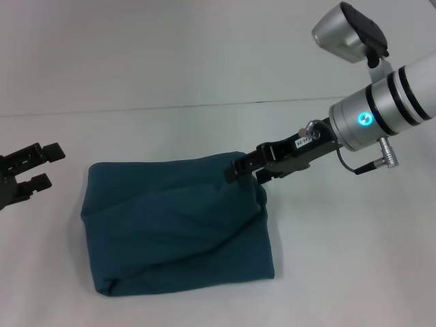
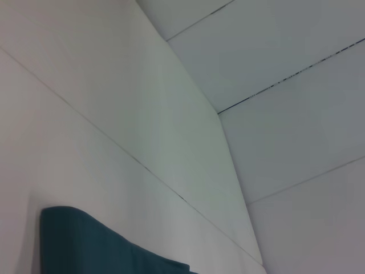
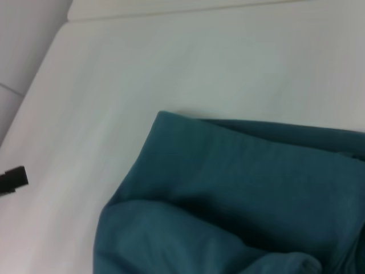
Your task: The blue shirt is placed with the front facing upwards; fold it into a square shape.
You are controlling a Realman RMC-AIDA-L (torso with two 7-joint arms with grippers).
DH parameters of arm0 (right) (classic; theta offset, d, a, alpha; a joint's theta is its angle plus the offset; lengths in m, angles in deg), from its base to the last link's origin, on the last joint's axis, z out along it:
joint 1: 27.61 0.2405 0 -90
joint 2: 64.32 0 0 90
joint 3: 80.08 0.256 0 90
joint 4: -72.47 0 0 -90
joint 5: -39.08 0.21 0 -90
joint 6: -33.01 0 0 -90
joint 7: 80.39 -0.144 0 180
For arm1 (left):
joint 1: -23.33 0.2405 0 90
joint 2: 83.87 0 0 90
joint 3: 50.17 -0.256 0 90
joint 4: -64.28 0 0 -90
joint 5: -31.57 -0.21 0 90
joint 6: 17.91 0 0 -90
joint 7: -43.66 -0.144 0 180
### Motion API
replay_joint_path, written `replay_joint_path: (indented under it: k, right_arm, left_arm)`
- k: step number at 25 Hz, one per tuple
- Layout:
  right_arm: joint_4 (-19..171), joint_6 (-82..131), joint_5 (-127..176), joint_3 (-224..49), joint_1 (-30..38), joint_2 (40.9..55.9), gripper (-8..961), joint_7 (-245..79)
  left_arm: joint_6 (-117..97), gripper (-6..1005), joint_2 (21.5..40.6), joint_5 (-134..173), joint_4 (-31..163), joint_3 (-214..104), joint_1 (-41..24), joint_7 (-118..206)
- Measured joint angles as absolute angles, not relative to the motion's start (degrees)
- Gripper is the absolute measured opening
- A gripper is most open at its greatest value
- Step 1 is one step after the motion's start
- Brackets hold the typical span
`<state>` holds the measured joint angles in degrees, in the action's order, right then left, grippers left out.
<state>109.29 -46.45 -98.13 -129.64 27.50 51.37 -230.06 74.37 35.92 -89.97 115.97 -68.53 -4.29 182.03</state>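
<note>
Nearly done: large dark teal-blue cotton shirt [image 1: 178,225] already folded into a rough, puffy square mid white counter [image 1: 204,75], right tool [image 1: 246,170] open at its far right corner, left tool [image 1: 30,170] parked apart, fingers spread; flattening left.

A plain white tabletop [image 1: 170,82] fills the head view, smooth and matte. A thin straight seam [image 1: 170,107] crosses it near the far side, running from one edge to the other. In the left wrist view, pale wall panels [image 2: 285,51] show, divided by thin dark joint lines [image 2: 285,77] that meet at an angle.
</note>
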Motion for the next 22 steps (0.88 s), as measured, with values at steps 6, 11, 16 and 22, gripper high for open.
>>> replay_joint_path:
  k: [6,11,16,22]
  right_arm:
    - [108.31,-45.15,-96.03,-129.49,27.06,51.21,883,-229.92]
    - [108.05,-43.77,-96.26,-129.90,27.11,51.67,883,-229.89]
    - [106.92,-42.58,-96.24,-130.13,27.57,51.92,872,-229.89]
    - [105.85,-40.60,-96.33,-130.58,28.03,52.21,832,-229.39]
  left_arm:
    - [73.20,936,35.79,-89.98,114.54,-68.71,-4.54,181.79]
    - [73.15,936,35.79,-89.98,114.47,-68.62,-4.54,181.76]
    - [73.13,936,35.81,-89.99,114.46,-68.59,-4.53,181.67]
    - [73.14,936,35.84,-89.99,114.46,-68.58,-4.53,181.65]
